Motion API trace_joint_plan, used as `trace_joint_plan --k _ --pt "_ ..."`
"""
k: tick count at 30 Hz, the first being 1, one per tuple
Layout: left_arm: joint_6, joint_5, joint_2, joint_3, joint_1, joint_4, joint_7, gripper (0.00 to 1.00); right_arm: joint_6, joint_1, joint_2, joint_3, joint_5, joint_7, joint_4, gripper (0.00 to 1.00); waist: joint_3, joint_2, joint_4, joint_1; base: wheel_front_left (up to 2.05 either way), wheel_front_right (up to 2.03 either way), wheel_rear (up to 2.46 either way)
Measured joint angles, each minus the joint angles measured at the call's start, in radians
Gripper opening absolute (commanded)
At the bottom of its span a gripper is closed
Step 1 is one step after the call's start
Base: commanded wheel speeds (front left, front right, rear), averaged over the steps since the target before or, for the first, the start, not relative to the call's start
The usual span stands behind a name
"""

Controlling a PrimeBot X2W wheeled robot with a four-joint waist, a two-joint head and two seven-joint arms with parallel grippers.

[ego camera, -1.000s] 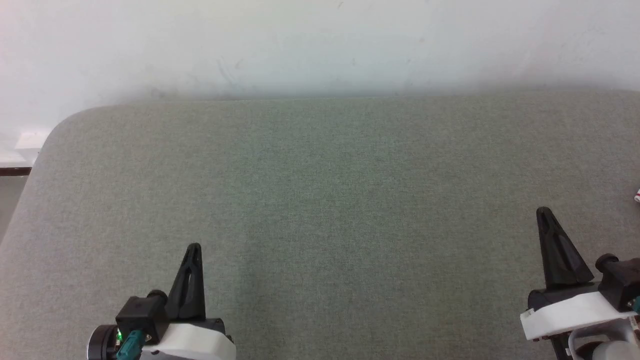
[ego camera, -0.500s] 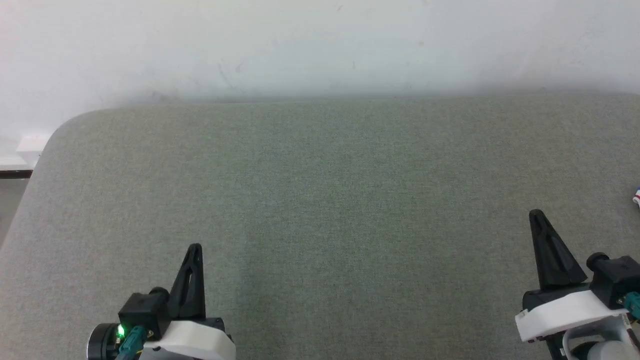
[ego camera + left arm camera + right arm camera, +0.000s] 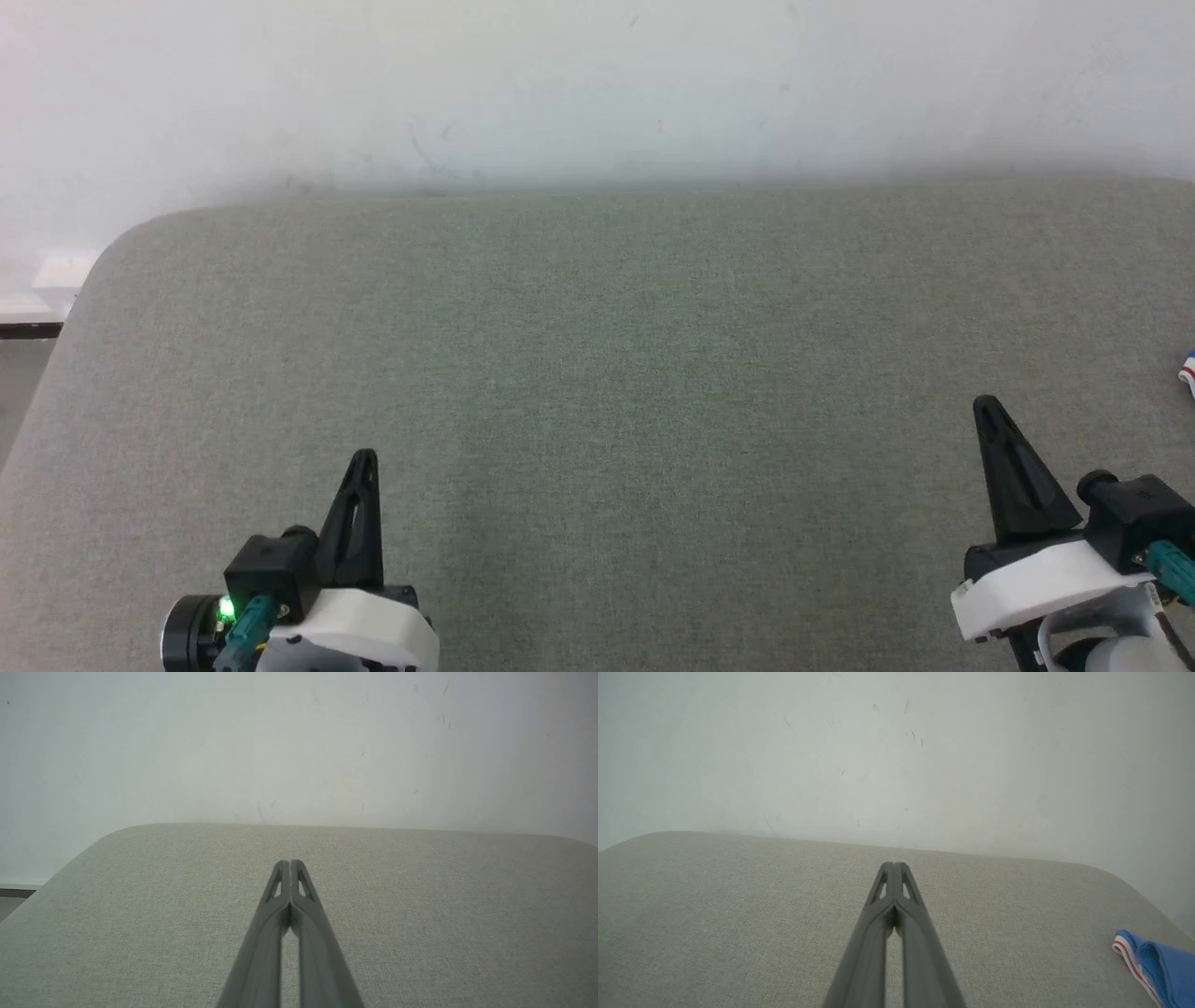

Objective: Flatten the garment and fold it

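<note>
The left gripper (image 3: 364, 459) is recorded at the lower left of the head view, fingers pointed away from the robot over the padded surface (image 3: 597, 373). In the left wrist view its two dark fingers are seen pressed together tip to tip, with only a thin slit left lower down between the shanks; nothing is clamped. A green light (image 3: 225, 609) is lit on the black block at its wrist, beside a teal connector (image 3: 241, 639).

The right gripper (image 3: 985, 403) is recorded at the lower right of the head view, leaned slightly to the left. In the right wrist view its fingers are likewise brought together at the tips, with nothing between them. Neither gripper is touching the surface.

The garment (image 3: 1160, 966) is seen in part at the lower right edge of the right wrist view: bright blue cloth with a white sleeve end (image 3: 1122, 951) edged by thin red stripes, laid on the surface near its rounded right corner. In the head view a sliver of the garment (image 3: 1189, 373) is caught at the right edge, beyond the right gripper and apart from it. The rest is cut off by the frame, so its lay cannot be judged.

The surface is covered in grey-green woven fabric and is set against a pale wall (image 3: 597, 84) marked with faint scuffs
</note>
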Motion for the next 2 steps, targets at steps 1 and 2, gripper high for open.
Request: trace_joint_plan --k 1,2 --pt "0.0 0.001 0.0 0.0 -0.002 0.0 0.001 0.0 0.0 0.0 0.001 0.001 -0.002 0.0 0.0 0.0 -0.001 0.0 0.0 0.0 0.0 0.0 0.0" --pt "0.0 0.001 0.0 0.001 -0.005 0.0 0.002 0.0 0.0 0.0 0.001 0.001 -0.004 0.002 0.0 0.0 -0.001 0.0 0.0 0.0 0.0 0.0 0.0"
